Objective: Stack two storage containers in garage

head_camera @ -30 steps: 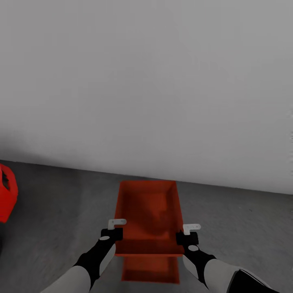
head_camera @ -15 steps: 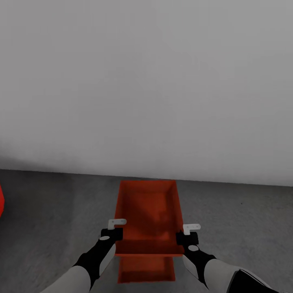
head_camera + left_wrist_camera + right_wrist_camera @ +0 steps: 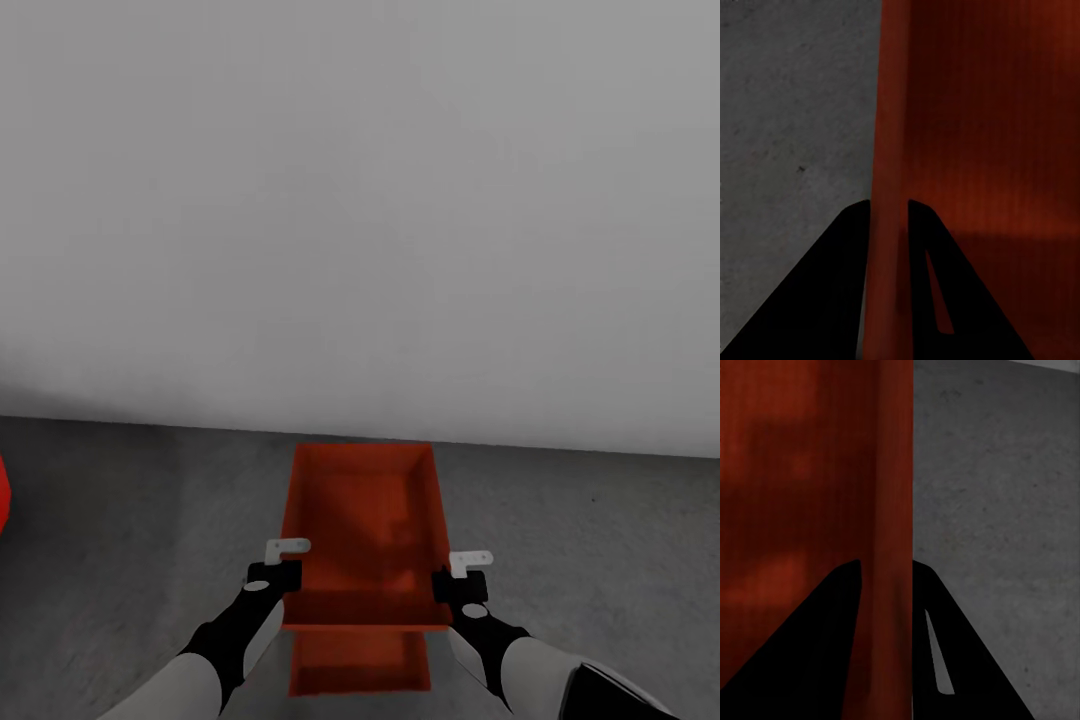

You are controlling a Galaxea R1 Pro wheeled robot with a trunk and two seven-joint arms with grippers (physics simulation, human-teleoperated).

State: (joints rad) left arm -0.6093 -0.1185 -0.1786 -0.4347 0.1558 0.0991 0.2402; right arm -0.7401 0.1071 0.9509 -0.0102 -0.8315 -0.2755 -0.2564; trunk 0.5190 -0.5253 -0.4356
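With each side wall pinched between a pair of fingers, we carry the upper storage container in both grippers above the garage floor. Our left gripper is clamped on the container's left wall; in the left wrist view the two dark fingers stand either side of the thin orange-red wall, with the box interior on one side and mottled concrete on the other. Our right gripper is clamped likewise on the right wall, and the right wrist view shows that wall running between its fingers. The held container sits level, its open top toward the head camera, its long axis pointing to the pale grey wall ahead. Directly beneath its near end, a second storage container lies on the floor, roughly aligned with the first, though whether the two touch cannot be told. A sliver of red marks the left edge of the head view; too little shows to name it.

We judge the task late in its course: both containers are in the garage and one is grounded. What remains is to settle the held box squarely on the lower one, free both grippers and withdraw.
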